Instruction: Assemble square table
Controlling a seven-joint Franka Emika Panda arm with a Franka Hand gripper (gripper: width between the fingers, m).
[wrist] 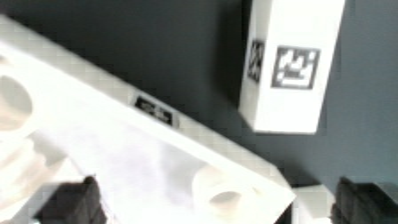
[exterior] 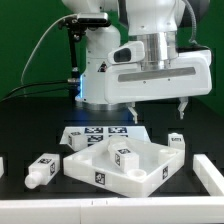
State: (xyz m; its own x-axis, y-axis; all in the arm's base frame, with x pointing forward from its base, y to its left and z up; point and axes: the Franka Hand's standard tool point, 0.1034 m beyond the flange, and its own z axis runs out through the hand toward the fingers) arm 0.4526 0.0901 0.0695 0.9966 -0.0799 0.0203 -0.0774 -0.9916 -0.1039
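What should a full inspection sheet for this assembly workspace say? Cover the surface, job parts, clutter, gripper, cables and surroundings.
Surface: black table, parts spread across it.
Job's things: square slab lying flat; first leg appears to sit on it; second leg lies on the exterior view's left; third leg lies on the exterior view's right.
Clutter: marker board behind the slab; white pieces cut off at both picture edges, cannot tell what.
Grippers: gripper open, above the slab, holding nothing.
Cables: black cables behind the arm.
Surroundings: green backdrop.
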